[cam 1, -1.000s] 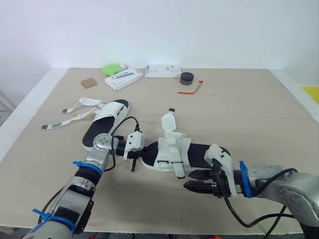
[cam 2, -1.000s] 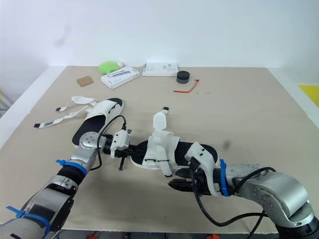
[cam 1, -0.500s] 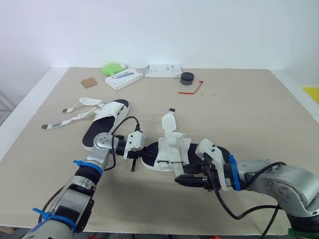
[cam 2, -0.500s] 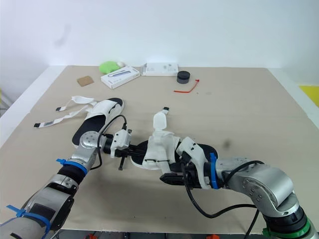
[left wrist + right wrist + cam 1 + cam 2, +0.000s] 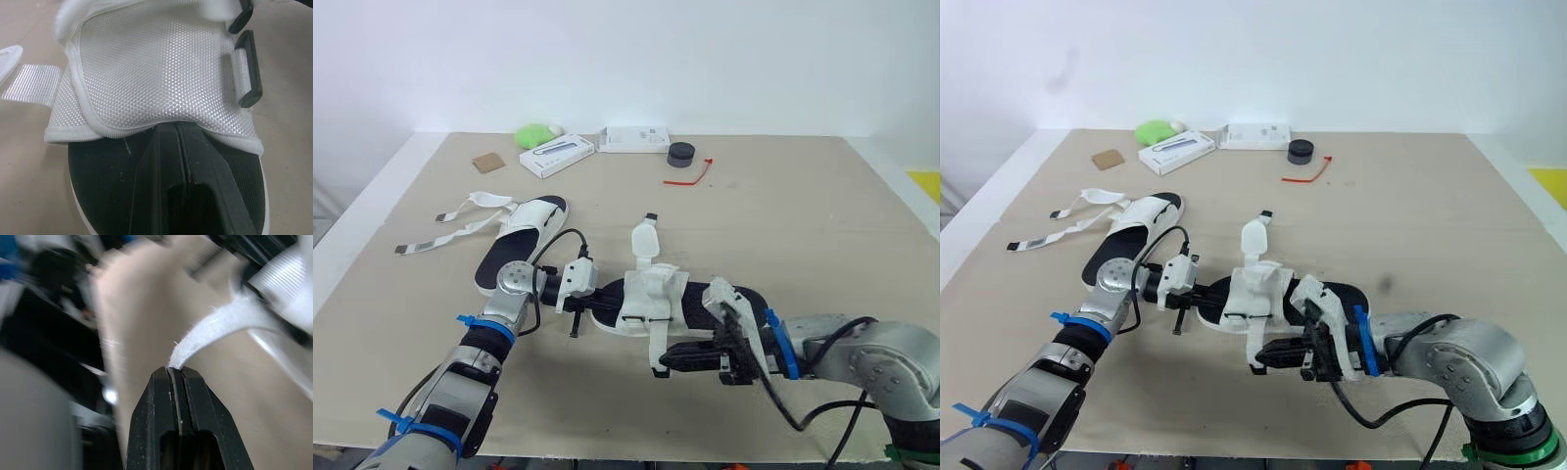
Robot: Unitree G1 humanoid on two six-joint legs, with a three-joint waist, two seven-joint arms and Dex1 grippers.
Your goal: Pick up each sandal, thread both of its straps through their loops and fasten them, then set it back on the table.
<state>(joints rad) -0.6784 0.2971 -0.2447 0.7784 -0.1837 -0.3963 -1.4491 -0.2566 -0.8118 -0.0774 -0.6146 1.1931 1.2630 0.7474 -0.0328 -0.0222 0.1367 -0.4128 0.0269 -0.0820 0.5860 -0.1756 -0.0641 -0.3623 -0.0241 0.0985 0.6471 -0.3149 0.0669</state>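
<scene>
The near sandal (image 5: 651,294), white upper on a black sole, lies mid-table. My left gripper (image 5: 597,298) is shut on its sole at the left end; in the left wrist view the fingers (image 5: 161,166) are pressed together on the black sole under the white upper (image 5: 161,73). My right gripper (image 5: 664,361) is shut on the end of a white strap (image 5: 658,343) that runs from the sandal's near side toward the front edge. The right wrist view has that strap (image 5: 215,323) pinched at the tips. The second sandal (image 5: 524,233) lies to the left with its straps (image 5: 440,230) loose.
Along the far edge sit a green object (image 5: 536,133), two white boxes (image 5: 556,155) (image 5: 634,139), a black round puck (image 5: 680,154), a red cord (image 5: 690,174) and a brown card (image 5: 487,164). Bare table (image 5: 822,225) lies to the right.
My right gripper slid left along the sandal's near side, closed on the strap end and drew it out toward the front edge. The left gripper and sandal stayed put.
</scene>
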